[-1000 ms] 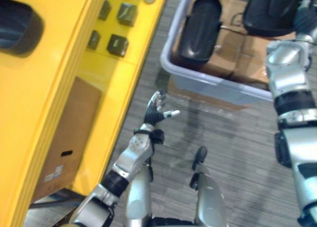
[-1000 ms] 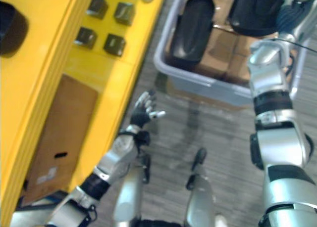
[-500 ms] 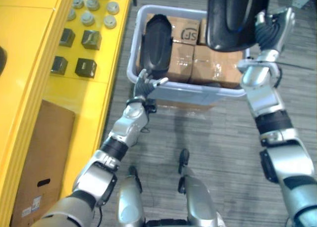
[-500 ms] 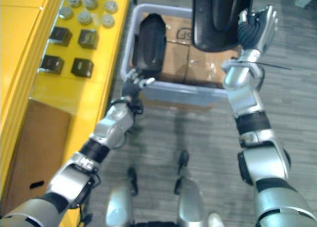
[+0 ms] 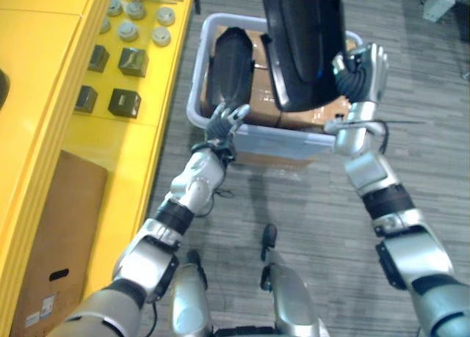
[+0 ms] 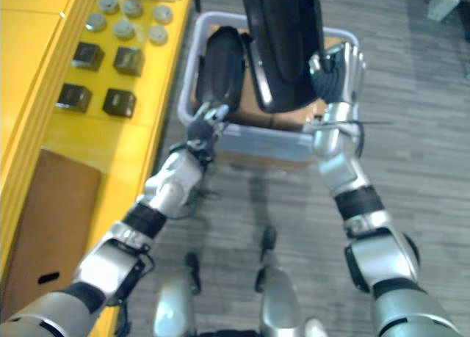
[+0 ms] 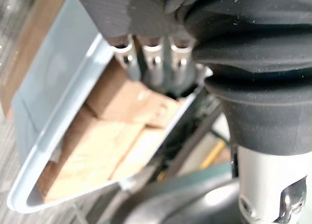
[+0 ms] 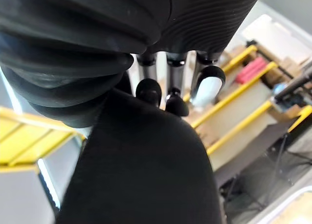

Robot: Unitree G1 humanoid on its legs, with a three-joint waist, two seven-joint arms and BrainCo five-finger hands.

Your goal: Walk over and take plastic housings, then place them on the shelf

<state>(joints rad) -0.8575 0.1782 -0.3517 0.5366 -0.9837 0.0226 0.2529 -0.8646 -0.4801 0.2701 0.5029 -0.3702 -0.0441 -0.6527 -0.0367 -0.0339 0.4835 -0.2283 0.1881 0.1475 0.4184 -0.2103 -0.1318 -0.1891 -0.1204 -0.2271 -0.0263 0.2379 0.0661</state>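
R hand (image 5: 360, 69) clenched on edge of black housing (image 5: 301, 43) above bin (image 5: 286, 140): top-heavy, may slip. L hand (image 5: 222, 124) slack, empty, at bin's near rim.

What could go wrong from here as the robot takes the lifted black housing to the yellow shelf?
The right hand grips the big black housing near its lower end, so it may swing or slip. The left hand sits at the rim of the grey bin and could snag it. The yellow shelf holds small dark blocks that the housing might knock.
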